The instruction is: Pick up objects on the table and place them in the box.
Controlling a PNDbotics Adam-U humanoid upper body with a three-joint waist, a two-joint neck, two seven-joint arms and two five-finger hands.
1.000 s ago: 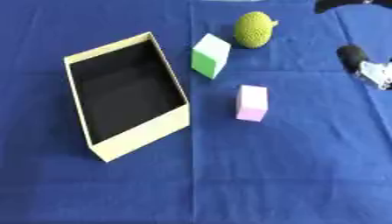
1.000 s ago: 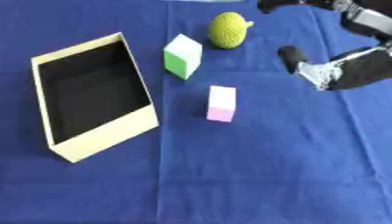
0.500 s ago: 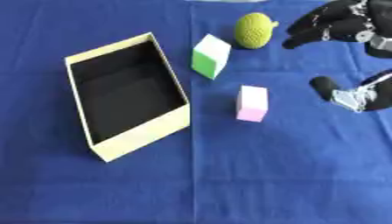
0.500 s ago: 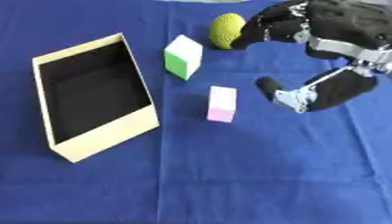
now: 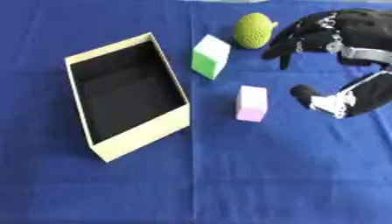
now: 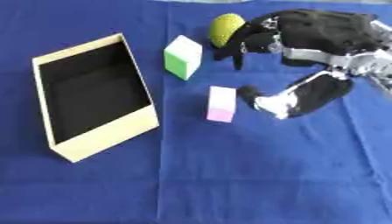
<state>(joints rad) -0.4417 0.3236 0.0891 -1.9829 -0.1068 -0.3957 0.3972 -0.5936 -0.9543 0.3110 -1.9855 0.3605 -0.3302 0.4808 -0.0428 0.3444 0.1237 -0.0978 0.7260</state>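
A pink block (image 5: pixel 252 103) stands on the blue cloth, right of the open cream box (image 5: pixel 174 126) with a black inside. A green and white block (image 5: pixel 211 57) lies behind it, and a yellow-green textured ball (image 5: pixel 254 29) sits farther back. My right hand (image 6: pixel 306 89) comes in from the right, open, its thumb just right of the pink block and its fingers spread above, near the ball. It holds nothing. The left hand is out of sight.
A blue cloth (image 5: pixel 229 183) covers the table, with a crease running down its middle. The box lies askew at the left.
My right hand has come in from the right edge and moved left toward the pink block, its thumb now close beside it. The blocks, ball and box have not moved.
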